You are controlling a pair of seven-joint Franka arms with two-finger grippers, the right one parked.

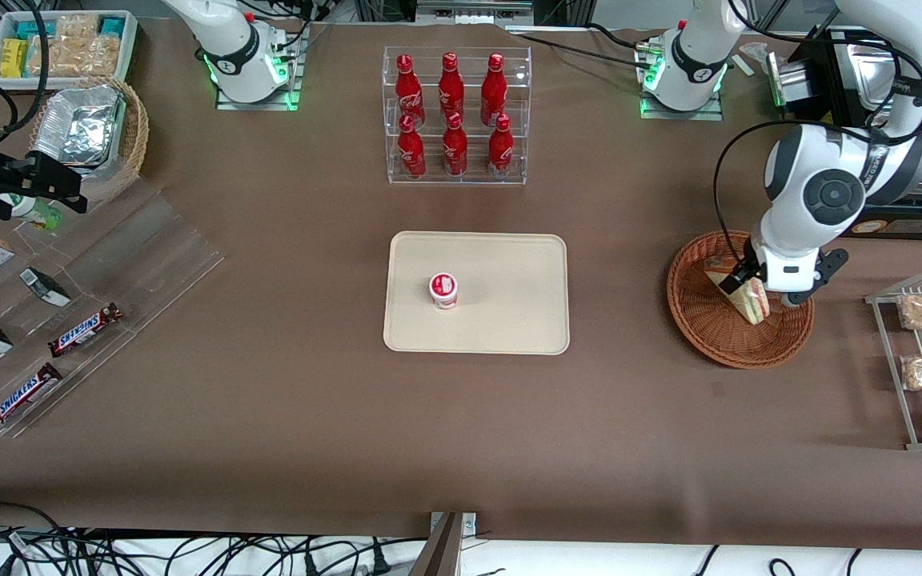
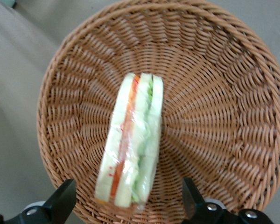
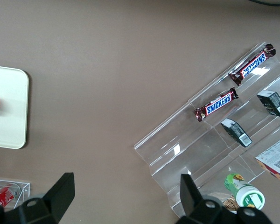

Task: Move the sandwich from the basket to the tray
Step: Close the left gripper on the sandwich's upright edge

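In basket [image 2: 233, 93], toward working arm's end of table — sandwich [image 2: 130, 144], wrapped wedge lying on its side. Gripper [image 2: 128, 205] above it, fingers spread wide, nothing held. Probably light, soft, slippery film — best pinched gently across bread faces.

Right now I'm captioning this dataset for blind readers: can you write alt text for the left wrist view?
A wrapped wedge sandwich lies in a round woven basket, its green, red and pale layers facing the camera. The gripper hovers above it with open jaws on either side of the sandwich's near end, not touching it.
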